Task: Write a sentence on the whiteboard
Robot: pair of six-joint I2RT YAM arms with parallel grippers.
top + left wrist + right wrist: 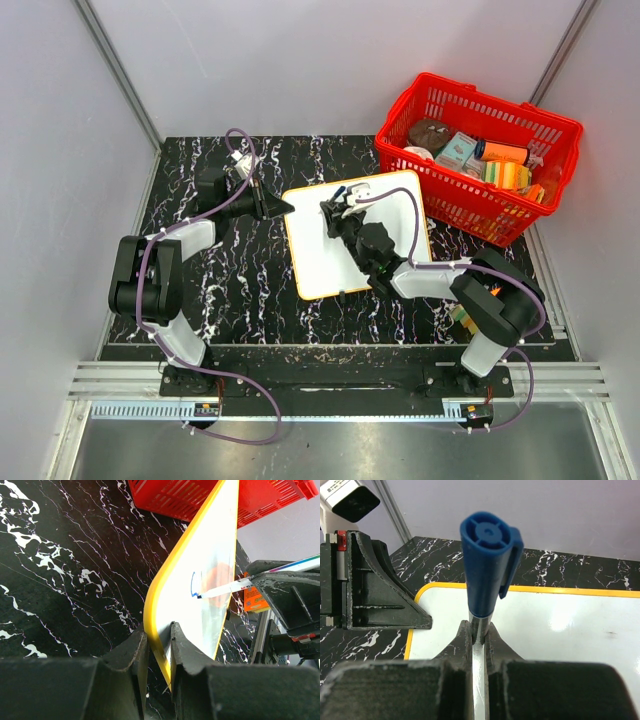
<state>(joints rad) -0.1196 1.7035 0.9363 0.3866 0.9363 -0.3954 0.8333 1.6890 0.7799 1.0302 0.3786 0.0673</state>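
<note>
Centrally on the table (pixel 240 285) sits the whiteboard (pixel 322 262), bearing only the first blue stroke of the sentence (pixel 192 586) (barely a letter). The marker (pixel 487 565), its tip there, is clenched in the right gripper (pixel 479 631) for writing. The left gripper (pixel 159 632) pinches the board's edge, probably to stop it sliding. The basket (pixel 455 205) stands just beyond.

Marker (pixel 487 565) tip visible below right gripper (pixel 479 632) fingers; blue stroke (pixel 192 586) unreadable.

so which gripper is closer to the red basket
Right. The right gripper holds a marker over the whiteboard, near the red basket; the left gripper clamps the whiteboard's opposite edge, farther away.
</note>
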